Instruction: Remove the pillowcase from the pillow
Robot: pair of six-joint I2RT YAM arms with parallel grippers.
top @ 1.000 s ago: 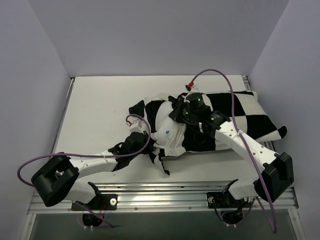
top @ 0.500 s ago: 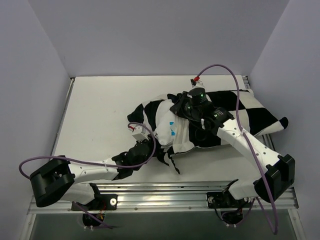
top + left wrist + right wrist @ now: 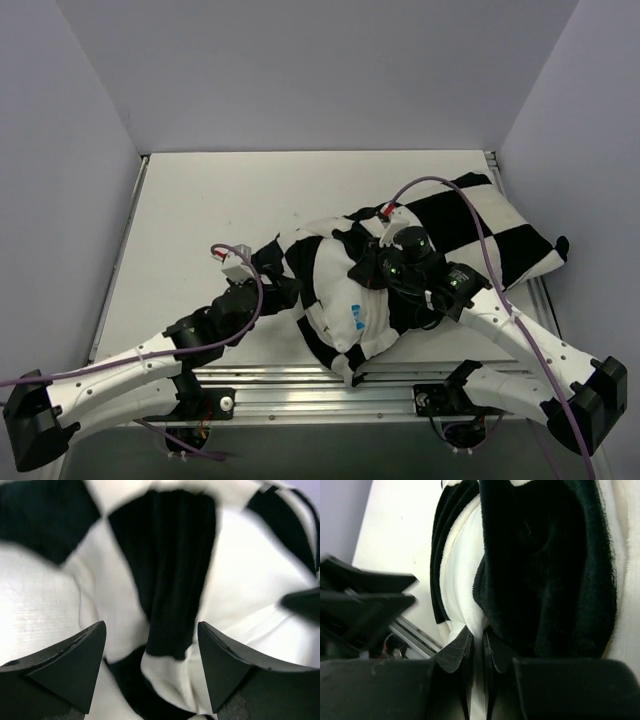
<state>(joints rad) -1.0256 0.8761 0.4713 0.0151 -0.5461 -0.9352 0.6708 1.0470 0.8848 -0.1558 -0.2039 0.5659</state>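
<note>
The black-and-white checkered pillowcase [image 3: 470, 225] lies slantwise over the right half of the table. The white pillow [image 3: 340, 300], with its blue mark, bulges out of the case's left end near the front edge. My left gripper [image 3: 290, 293] is open beside that end. In the left wrist view its fingers [image 3: 75, 665] stand wide on either side of a loose fold of the pillowcase [image 3: 170, 580], gripping nothing. My right gripper [image 3: 366, 274] rests on top of the bundle. In the right wrist view this gripper [image 3: 479, 632] is shut on smooth white pillow cloth [image 3: 465, 565] next to fuzzy black pillowcase [image 3: 545, 570].
The white table [image 3: 200, 210] is walled on the left, back and right. A metal rail [image 3: 330, 385] runs along the near edge, just below the pillow's end. Purple cables [image 3: 420, 185] loop over both arms.
My left gripper has opened and let go of the pillowcase. My right gripper has pulled the white pillow end toward the near edge, and more of the pillow shows.
</note>
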